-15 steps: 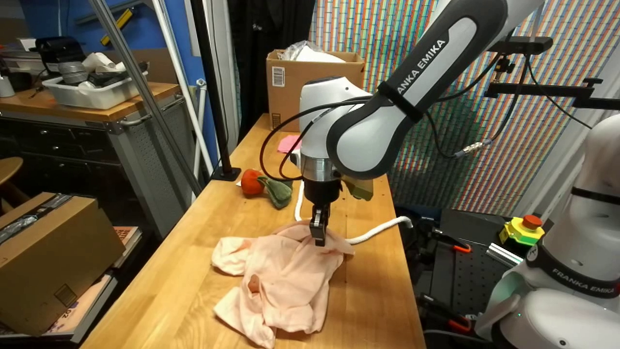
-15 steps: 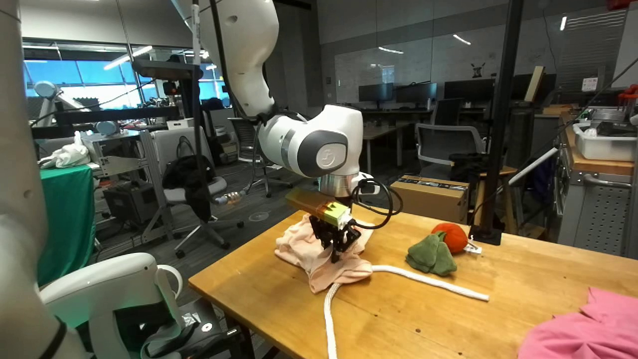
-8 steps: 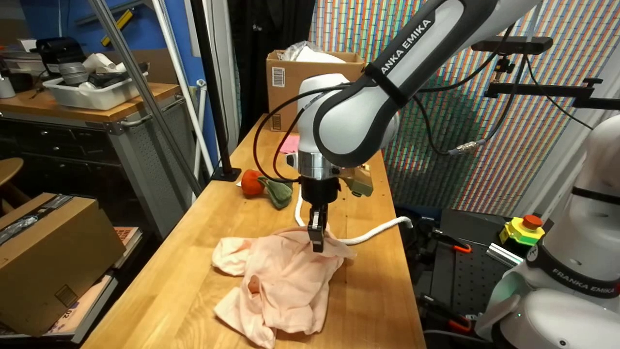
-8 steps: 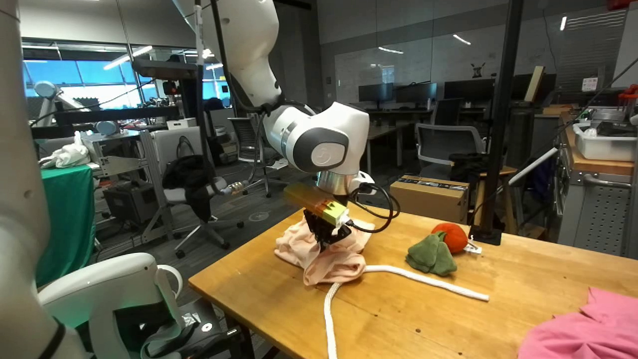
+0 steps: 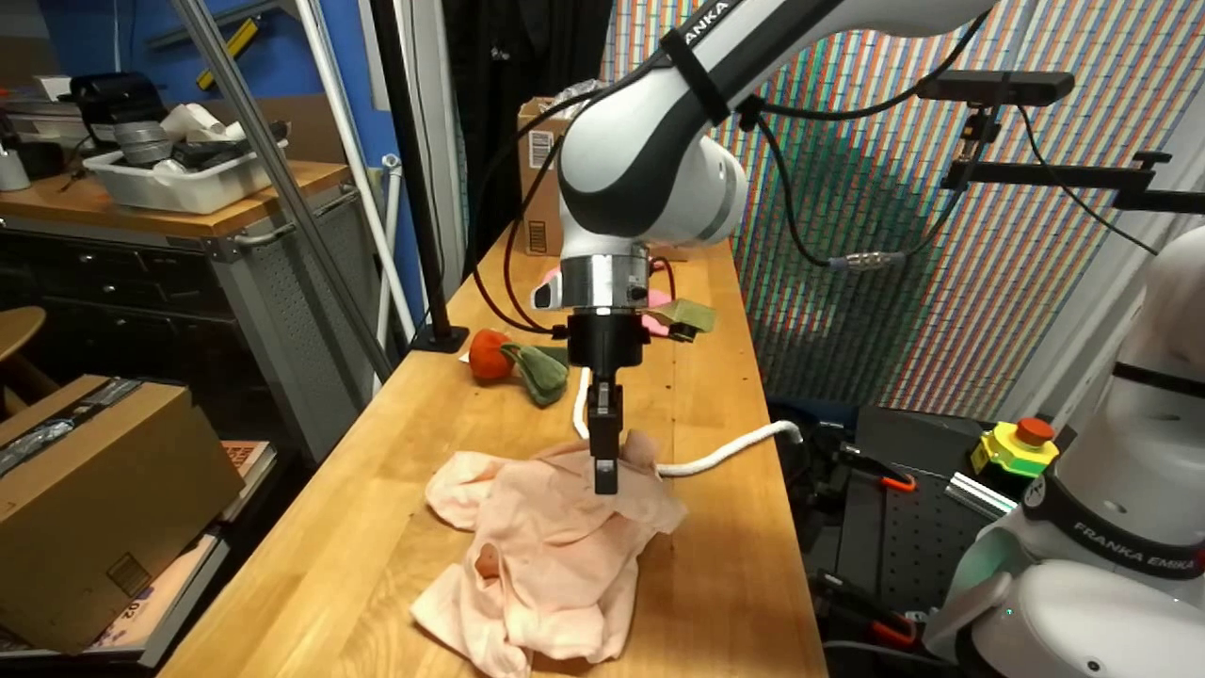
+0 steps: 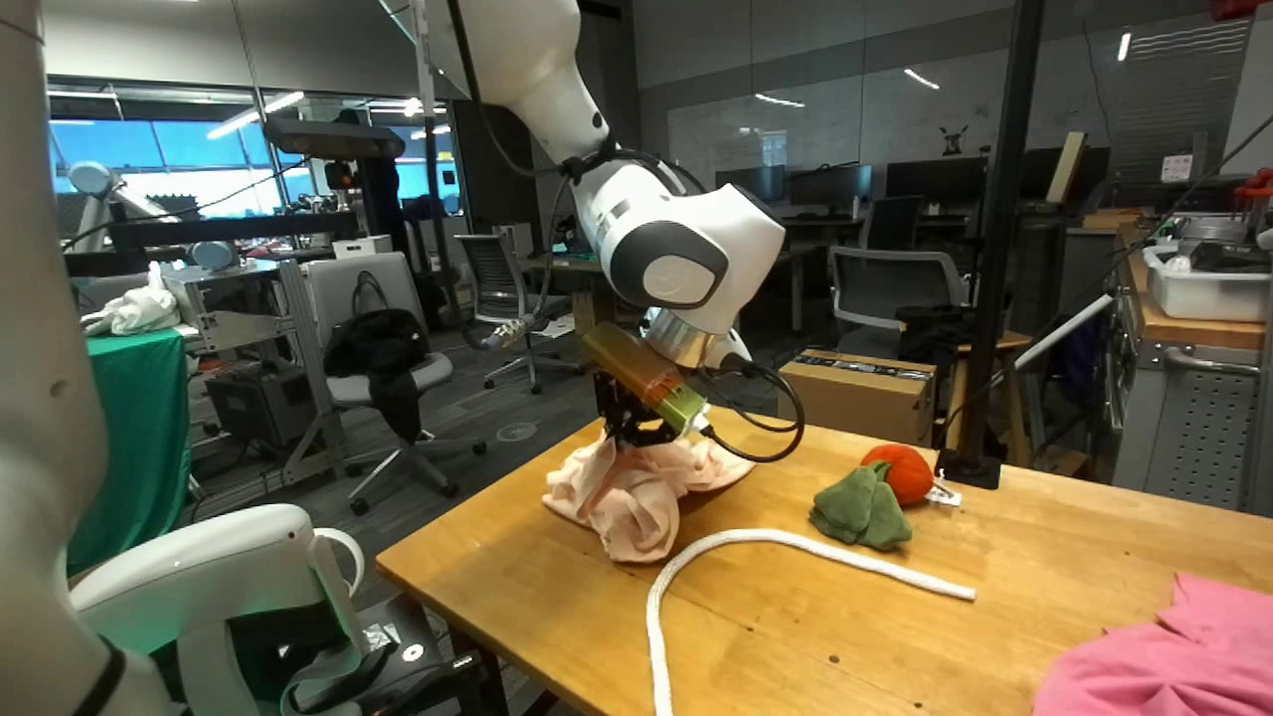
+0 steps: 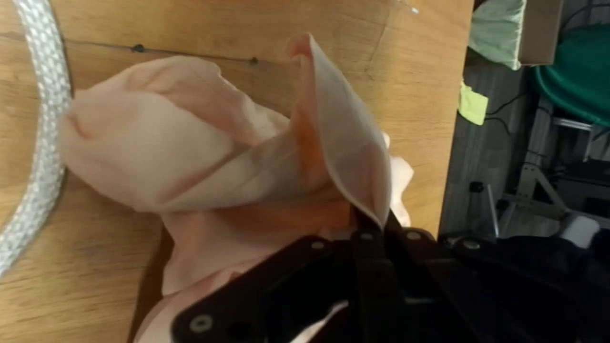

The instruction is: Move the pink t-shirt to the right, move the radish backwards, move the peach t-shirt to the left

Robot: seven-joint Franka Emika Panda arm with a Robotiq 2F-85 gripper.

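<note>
Across the wooden bench [image 5: 725, 584], three things are lying apart: the pink shirt [image 6: 1179, 656] is sprawling toward one end, the radish [image 6: 900, 482] is sitting just beside a black pole [image 6: 1000, 249], and the peach shirt [image 5: 555, 565] is lying crumpled toward the opposite end, near a white cord [image 6: 771, 536]. The arm [image 5: 650, 141] is hanging over that crumpled shirt, and the jaws are clamping on part of it, nearly together, with a bit of it peaking up between them. They are biting a fold of it, though they're showing dark in the wrist view.

To my eye the third step is being worked on, the one sending the peach shirt left; I'm taking the other two things as settled from where they're lying. The next move, I'm guessing, is calling for a firm pinch and a low, slow drag leftward, away from the pink shirt, with enough lift that nothing is bunching underneath. Then the jaws will be needing to part cleanly.
</note>
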